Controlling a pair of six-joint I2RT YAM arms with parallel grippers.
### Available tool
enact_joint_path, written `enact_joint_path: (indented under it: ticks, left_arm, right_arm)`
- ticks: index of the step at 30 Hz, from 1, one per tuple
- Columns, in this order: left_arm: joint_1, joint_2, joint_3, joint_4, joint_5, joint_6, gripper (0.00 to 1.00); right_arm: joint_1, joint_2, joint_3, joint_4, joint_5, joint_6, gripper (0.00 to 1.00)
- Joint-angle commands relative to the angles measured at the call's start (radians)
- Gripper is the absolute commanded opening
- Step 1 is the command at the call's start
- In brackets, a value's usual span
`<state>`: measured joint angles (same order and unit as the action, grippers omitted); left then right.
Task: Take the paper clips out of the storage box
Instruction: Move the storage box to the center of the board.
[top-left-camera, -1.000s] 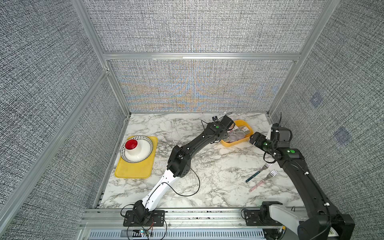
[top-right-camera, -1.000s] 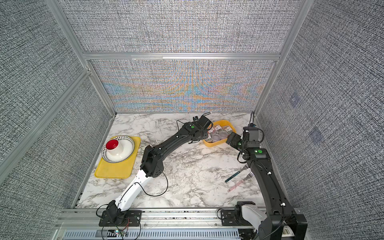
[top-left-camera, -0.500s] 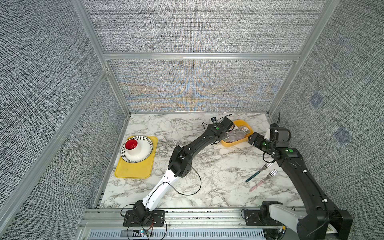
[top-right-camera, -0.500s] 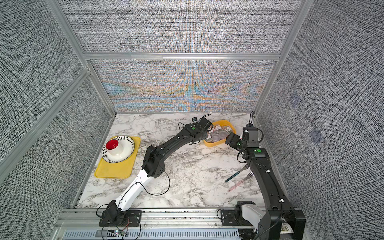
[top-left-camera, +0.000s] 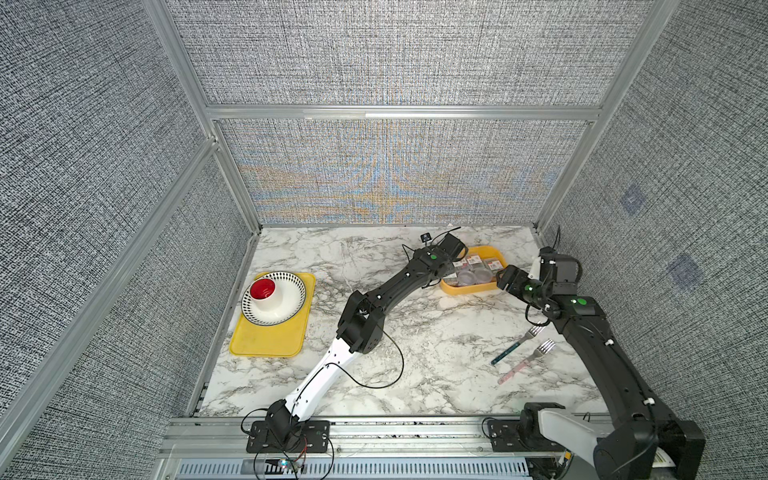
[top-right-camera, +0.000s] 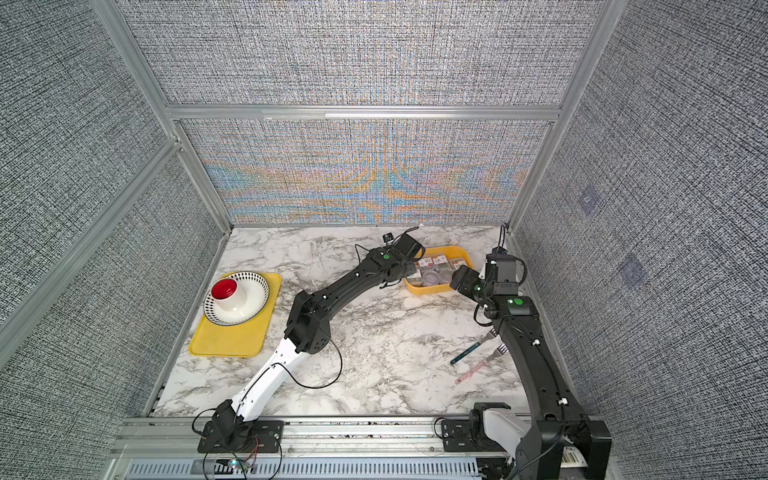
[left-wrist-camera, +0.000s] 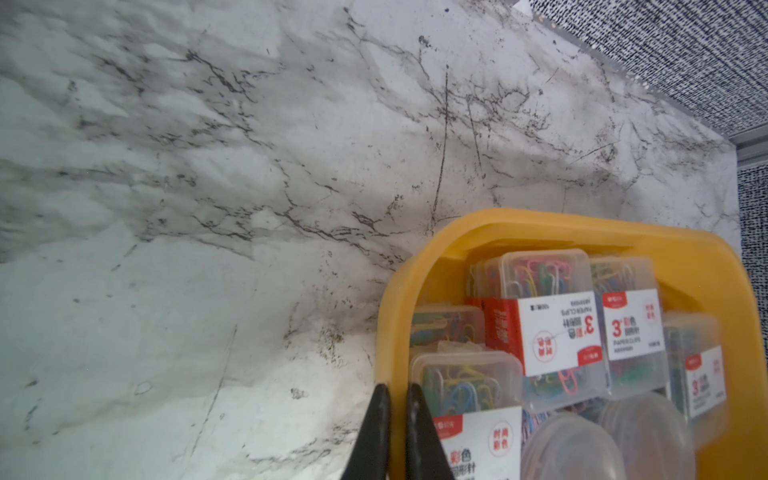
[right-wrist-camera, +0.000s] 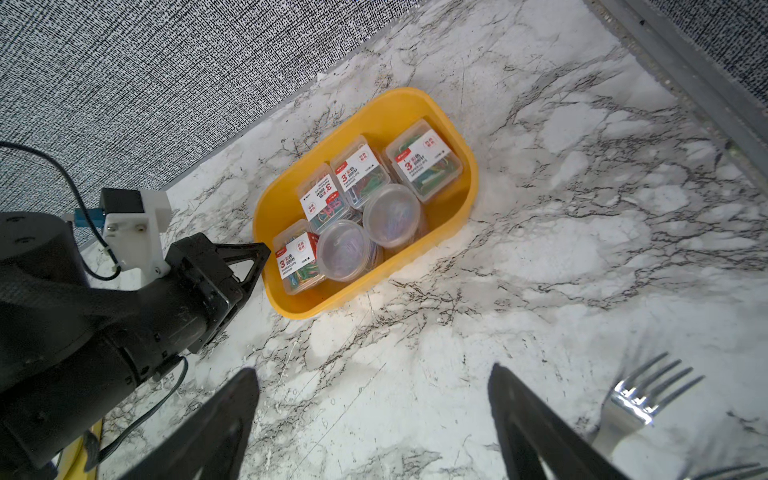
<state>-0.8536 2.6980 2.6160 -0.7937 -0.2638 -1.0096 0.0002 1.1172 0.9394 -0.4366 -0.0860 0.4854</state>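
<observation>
Paper clips (right-wrist-camera: 361, 199) all lie inside the storage box (right-wrist-camera: 316, 309), which stands on the marble table (right-wrist-camera: 540, 257) toward its far right corner. 2 round clear tubs sit on top, 4 clear rectangular cases show around them, and more are partly hidden beneath.

Since 1 second ago the left gripper (left-wrist-camera: 397, 388) has closed. Its fingers now pinch the box's short wall, 1 finger outside and 1 inside. Both arms and the box otherwise sit almost where they were.

The right gripper (right-wrist-camera: 374, 399) hovers over bare table near the box, fingers spread wide and holding nothing. A fork (right-wrist-camera: 640, 395) lies on the table near it.

Each case carries a white label with a red band, a large red "3", the words "PAPER CLIPS" and Chinese characters. The smaller print is too fine to read.
</observation>
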Motion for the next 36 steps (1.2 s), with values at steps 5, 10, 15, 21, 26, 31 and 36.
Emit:
enact_joint_path:
  ticks: [5,10,15,21,26,31,36]
  left_arm:
    - [0.008,-0.048,-0.063,-0.042,0.001,0.028,0.0]
    - [0.027,-0.163,-0.166,-0.039,-0.03,0.082,0.0]
    - [0.076,-0.348,-0.365,0.029,0.004,0.183,0.0]
    - [0.177,-0.574,-0.69,0.08,0.099,0.337,0.0]
    - [0.275,-0.784,-1.067,0.255,0.199,0.4,0.0]
    - [0.335,-0.904,-1.281,0.343,0.264,0.469,0.0]
    - [0.379,-0.947,-1.397,0.401,0.34,0.519,0.0]
  right_arm:
    - [0.0,0.001,0.015,0.007,-0.005,-0.006,0.89]
    - [0.0,-0.009,0.044,-0.013,-0.012,-0.006,0.88]
    - [0.001,-0.026,0.083,-0.036,-0.023,-0.011,0.86]
    - [0.029,-0.046,0.107,-0.052,-0.029,-0.005,0.85]
    - [0.139,-0.048,0.071,-0.04,0.005,0.03,0.84]
    - [0.283,-0.011,0.046,-0.032,0.086,0.074,0.84]
    - [0.388,0.053,0.062,-0.044,0.136,0.106,0.83]
